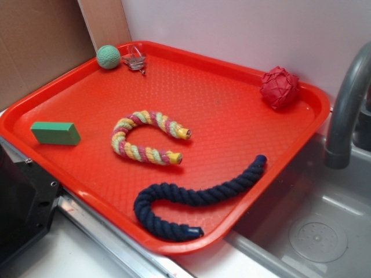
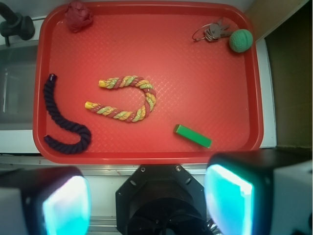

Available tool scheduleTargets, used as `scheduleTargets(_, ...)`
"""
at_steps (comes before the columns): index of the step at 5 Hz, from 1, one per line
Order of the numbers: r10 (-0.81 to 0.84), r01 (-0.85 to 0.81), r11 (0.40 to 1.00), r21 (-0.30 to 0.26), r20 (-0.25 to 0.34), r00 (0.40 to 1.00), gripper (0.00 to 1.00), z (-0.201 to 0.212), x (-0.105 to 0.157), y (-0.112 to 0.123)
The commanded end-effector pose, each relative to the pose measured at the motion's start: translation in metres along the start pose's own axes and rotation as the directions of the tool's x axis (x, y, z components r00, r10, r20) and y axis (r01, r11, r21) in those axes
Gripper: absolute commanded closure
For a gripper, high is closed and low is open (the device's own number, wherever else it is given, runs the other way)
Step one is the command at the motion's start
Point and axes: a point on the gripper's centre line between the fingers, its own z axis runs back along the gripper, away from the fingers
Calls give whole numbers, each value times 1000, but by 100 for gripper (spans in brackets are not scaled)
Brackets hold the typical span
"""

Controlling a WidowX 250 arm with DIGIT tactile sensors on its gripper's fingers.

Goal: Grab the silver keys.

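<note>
The keys (image 2: 213, 32) are seen in a far corner of the tray (image 2: 146, 58), touching the ball (image 2: 241, 40). The gripper (image 2: 146, 200) is held well short of them, jaws apart and empty.

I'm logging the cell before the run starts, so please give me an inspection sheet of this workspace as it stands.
Surface: red tray with a textured floor, set beside a steel sink.
Job's things: silver keys on a ring in a tray corner, right beside the green ball; contact cannot be told.
Clutter: multicoloured rope bent in a U mid-tray; dark blue rope near the tray's edge; red knotted ball in another corner; green block.
Grippers: gripper open, outside the tray and far from the keys, holding nothing.
Cables: nothing seen.
Surroundings: grey faucet, cardboard panel, pale wall.
</note>
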Motion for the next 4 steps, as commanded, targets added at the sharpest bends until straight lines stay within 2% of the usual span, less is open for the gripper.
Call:
scheduleTargets(1,0,0,1000,0,0,1000,0,0,0,0)
scheduleTargets(2,236,-238,971,-9,180,955,0,-38,47,45)
scheduleTargets(3,442,-460,887,-27,338,831,0,-66,87,81)
scheduleTargets(4,530,-535,841,-76,308,790,0,-77,104,103)
